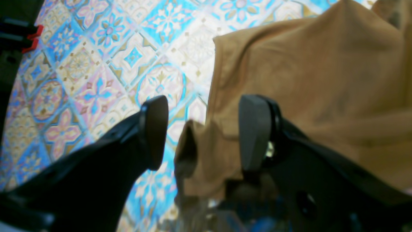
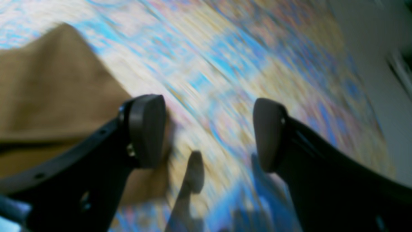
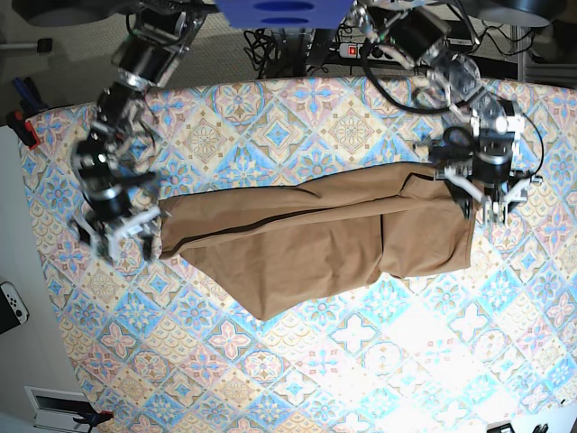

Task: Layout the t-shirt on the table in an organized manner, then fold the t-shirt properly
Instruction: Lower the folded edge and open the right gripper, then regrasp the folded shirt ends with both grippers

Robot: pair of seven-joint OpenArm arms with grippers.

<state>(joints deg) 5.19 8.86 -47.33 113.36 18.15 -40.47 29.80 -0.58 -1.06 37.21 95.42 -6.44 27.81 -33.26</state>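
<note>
Well, the t-shirt (image 3: 315, 244) lies stretched across mid worktop (image 3: 361, 361), no print or writing legible; left fingers (image 1: 154, 132) apart at its edge. Right fingers (image 2: 146, 130) apart beside opp. end, gripping nothing.

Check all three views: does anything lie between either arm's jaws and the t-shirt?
Nothing visible does. The t-shirt is the only thing lying on the table. The left gripper hangs open at one end above a cloth edge, with nothing between its jaws; the right gripper is open right beside the other end.
</note>
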